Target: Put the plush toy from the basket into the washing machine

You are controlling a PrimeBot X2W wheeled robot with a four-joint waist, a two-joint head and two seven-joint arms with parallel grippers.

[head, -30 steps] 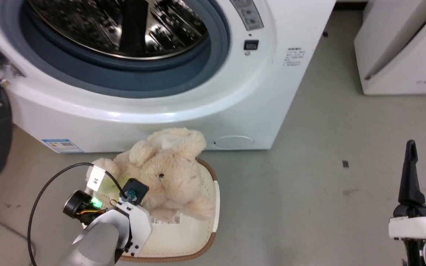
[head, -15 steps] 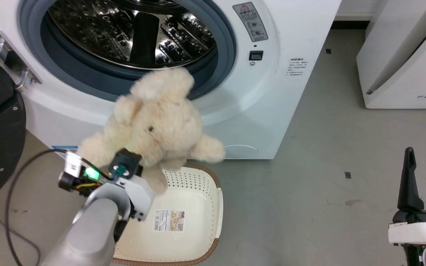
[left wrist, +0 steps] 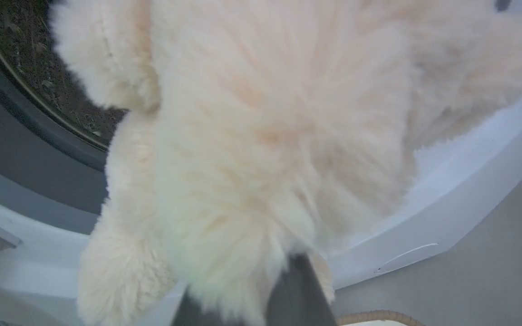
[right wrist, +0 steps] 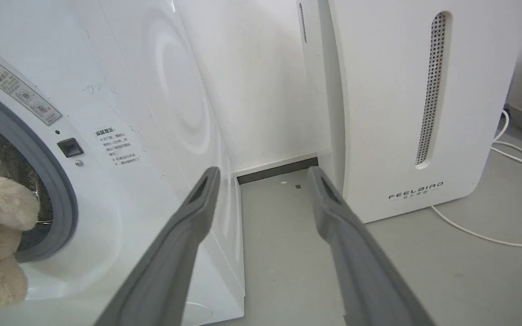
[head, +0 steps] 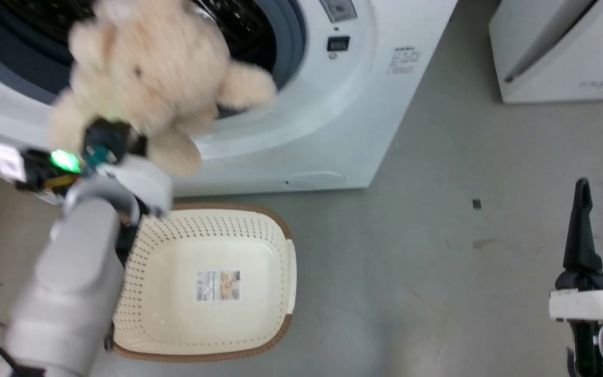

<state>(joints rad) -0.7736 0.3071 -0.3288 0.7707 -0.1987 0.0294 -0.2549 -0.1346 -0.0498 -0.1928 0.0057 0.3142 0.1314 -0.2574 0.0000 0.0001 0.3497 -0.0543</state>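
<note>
Two tools are showing, and the left tool is doing the work: it is pinching the plush toy by the lower body, its dark fingers sinking into the fur so that only their bases are showing in the left wrist view. The toy is hanging clear of the floor, directly ahead of and above this tool, in front of the washing machine. Its long axis is running from the tool's fingers away toward the door opening, legs nearest the tool and head farthest, with one paw overlapping the grey-blue gasket. The drum is lying just beyond the toy along that same line, so the coming move is judged to be a push forward along the tool's own pointing direction, followed by a release inside. The toy is covering much of the drum, so what the drum is holding cannot be told. Below and behind the left tool, the basket is sitting on the floor and holding nothing but the paper label on its bottom. The right tool is resting well apart, fingers spread and gripping nothing, making the left arm far the nearer.
</note>
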